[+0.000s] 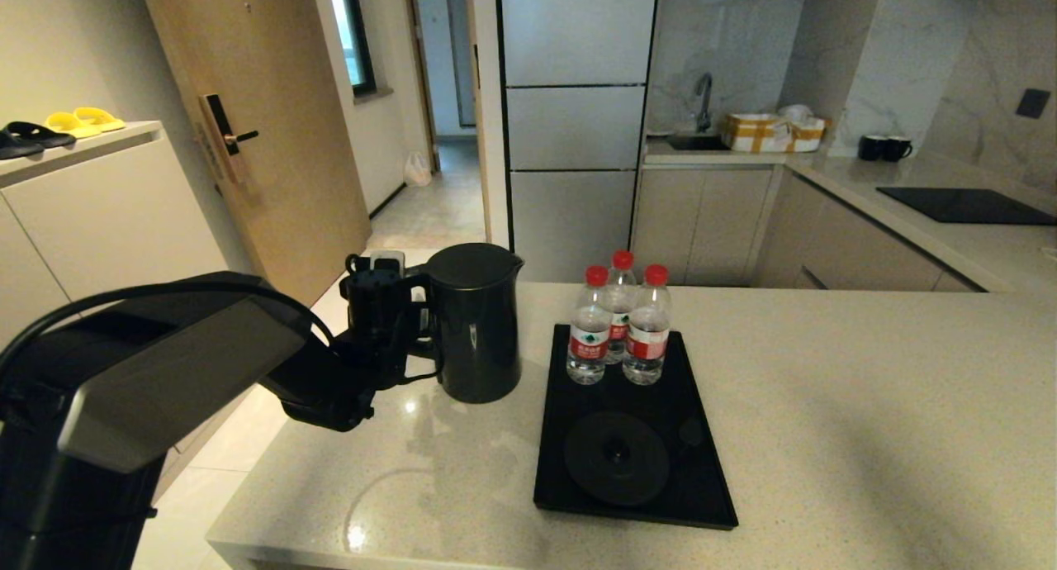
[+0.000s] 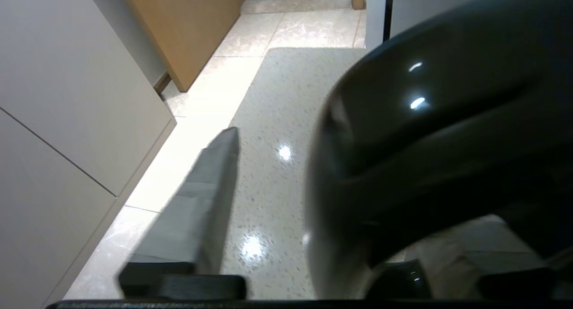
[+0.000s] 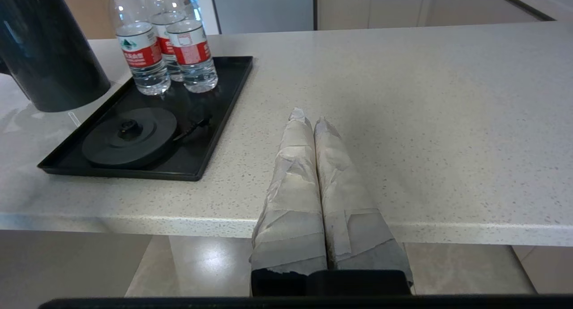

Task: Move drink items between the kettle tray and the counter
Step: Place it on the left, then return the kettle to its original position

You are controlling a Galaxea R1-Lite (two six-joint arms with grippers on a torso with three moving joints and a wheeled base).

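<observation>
The tall glossy black kettle (image 1: 475, 322) stands on the beige speckled counter (image 1: 867, 405), just left of the black kettle tray (image 1: 702, 438). The tray's round base disc (image 1: 616, 457) is bare. My left gripper (image 1: 395, 306) is at the kettle's loop handle and stands open. In the left wrist view one taped finger (image 2: 201, 197) is well clear of the kettle body (image 2: 425, 143); the other finger is hidden behind it. My right gripper (image 3: 309, 118) is shut and empty above the counter's front edge, right of the tray (image 3: 210, 121); it is out of the head view.
Three red-capped water bottles (image 1: 619, 326) stand together at the tray's far end. A black cooktop panel (image 1: 966, 205) and two dark mugs (image 1: 883, 147) are on the far right counter. The counter's left edge drops to the floor beside the kettle.
</observation>
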